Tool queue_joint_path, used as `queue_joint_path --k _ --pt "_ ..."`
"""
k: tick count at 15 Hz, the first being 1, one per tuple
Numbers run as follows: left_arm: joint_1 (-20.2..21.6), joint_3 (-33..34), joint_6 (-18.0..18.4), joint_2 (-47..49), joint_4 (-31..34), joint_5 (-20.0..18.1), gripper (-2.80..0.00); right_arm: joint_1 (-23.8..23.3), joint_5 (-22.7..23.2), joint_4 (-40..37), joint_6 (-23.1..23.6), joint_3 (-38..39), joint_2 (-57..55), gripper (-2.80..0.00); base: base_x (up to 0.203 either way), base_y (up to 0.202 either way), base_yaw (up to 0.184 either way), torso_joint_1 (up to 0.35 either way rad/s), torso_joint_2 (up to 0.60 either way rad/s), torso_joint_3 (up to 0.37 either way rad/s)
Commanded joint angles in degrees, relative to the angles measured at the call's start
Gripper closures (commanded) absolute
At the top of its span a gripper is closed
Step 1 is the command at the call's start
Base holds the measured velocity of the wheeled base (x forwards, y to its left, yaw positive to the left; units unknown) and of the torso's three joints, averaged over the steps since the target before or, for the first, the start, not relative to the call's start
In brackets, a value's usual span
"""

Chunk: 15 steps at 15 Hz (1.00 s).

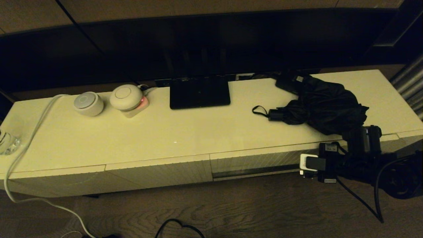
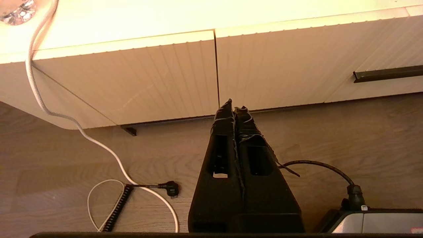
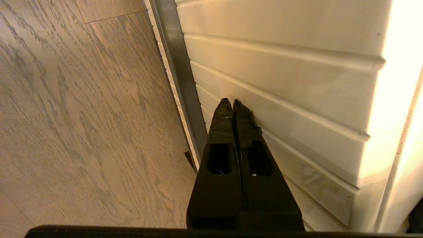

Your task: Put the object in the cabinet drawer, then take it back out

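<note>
The black compact umbrella (image 1: 325,105) lies on the cabinet top at the right, fabric bunched, its short handle and wrist loop (image 1: 261,111) pointing left. Nothing grips it. Below it the cabinet drawer (image 1: 257,160) is closed, its ribbed front showing a long dark slot handle (image 1: 254,172). My right arm (image 1: 330,163) reaches in at the right end of that front. The right gripper (image 3: 232,100) is shut and empty, its tips against the ribbed drawer front (image 3: 281,86) beside the slot handle (image 3: 178,76). The left gripper (image 2: 234,104) hangs shut and empty over the floor before the cabinet, left of the slot handle (image 2: 386,73).
On the cabinet top stand a black flat device (image 1: 199,92), two round white devices (image 1: 88,103) (image 1: 126,97), a glass (image 1: 8,142) and a small black labelled box (image 1: 290,81). A white cable (image 1: 29,142) drops over the left edge. Cables lie on the wooden floor (image 1: 178,228).
</note>
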<state>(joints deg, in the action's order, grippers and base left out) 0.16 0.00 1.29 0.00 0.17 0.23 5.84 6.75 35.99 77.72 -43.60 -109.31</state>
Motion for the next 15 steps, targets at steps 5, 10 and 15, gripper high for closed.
queue_joint_path --k 5,10,15 --pt "0.0 0.2 0.0 0.0 0.0 0.0 0.00 0.1 0.4 -3.0 1.0 8.7 9.5 0.00 0.000 0.000 0.000 0.000 0.00 0.000" --pt "0.0 0.2 0.0 0.0 0.0 0.0 0.00 0.1 0.2 -6.1 -0.3 16.2 29.8 0.00 0.000 0.000 0.000 0.000 0.00 0.000" --pt "0.0 0.2 0.0 0.0 0.0 0.0 0.00 -2.6 -2.4 -10.4 -14.1 22.4 56.1 0.00 0.000 0.000 0.000 0.000 0.00 0.000"
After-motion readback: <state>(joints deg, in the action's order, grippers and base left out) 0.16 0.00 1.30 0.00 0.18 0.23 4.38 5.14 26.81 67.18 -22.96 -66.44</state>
